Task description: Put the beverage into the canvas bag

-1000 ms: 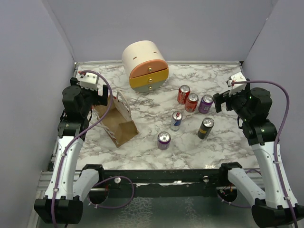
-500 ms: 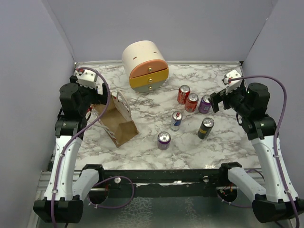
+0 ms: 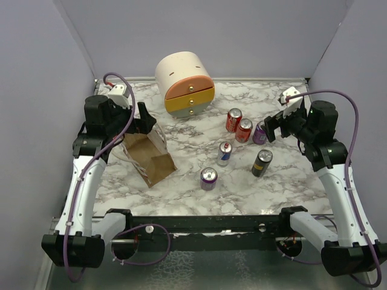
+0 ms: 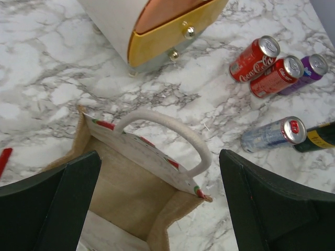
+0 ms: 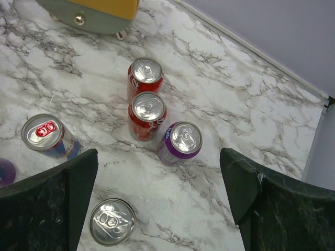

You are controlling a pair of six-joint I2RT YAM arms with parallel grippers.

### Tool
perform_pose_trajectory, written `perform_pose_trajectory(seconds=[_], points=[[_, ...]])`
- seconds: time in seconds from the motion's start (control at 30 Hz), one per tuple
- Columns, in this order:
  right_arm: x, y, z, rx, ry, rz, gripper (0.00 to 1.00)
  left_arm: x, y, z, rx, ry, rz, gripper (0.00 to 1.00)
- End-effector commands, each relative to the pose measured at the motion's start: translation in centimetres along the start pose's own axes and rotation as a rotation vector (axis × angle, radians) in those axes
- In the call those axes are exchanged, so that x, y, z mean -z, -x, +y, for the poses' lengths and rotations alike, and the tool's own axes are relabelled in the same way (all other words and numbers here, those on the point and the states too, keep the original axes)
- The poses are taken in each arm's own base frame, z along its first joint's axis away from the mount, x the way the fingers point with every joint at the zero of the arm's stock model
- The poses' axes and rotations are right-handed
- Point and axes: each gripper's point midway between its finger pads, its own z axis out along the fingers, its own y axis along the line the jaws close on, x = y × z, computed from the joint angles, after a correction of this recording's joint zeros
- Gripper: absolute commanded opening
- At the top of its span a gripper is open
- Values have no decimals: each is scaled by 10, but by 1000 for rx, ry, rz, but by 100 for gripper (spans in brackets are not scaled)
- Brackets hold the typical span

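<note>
On the marble worktop [image 3: 199,184], the purple can [image 5: 180,140] is seen upright at 8 o'clock of the nearer right end effector [image 5: 157,209], fingers held apart, while the canvas bag [image 3: 148,158] at 9 o'clock is overhung by the left end effector [image 4: 157,204], likewise apart.

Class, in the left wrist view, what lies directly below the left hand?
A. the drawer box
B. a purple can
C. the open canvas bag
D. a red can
C: the open left hand hangs over the canvas bag, whose open mouth and cream handle sit right beneath it.
</note>
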Motion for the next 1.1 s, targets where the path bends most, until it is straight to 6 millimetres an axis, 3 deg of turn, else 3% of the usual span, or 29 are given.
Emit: perform_pose_trajectory(seconds=[0.0, 0.33, 0.43, 0.7, 0.87, 1.07], points=[[-7, 6, 7, 10, 49, -25, 100, -3, -9, -29, 121, -117, 76, 99], [-13, -6, 13, -1, 76, -7, 100, -36, -27, -58, 161, -221, 167, 79], [-13, -8, 16, -5, 89, -3, 100, -46, -29, -64, 149, -244, 189, 68], [-14, -20, 21, -17, 96, 10, 100, -59, -33, -108, -11, -396, 261, 22], [-15, -25, 24, -9, 109, 9, 100, -65, -41, -132, -133, -457, 327, 14], [-14, -36, 50, 21, 259, 30, 100, -70, -74, -156, -293, -483, 430, 13]])
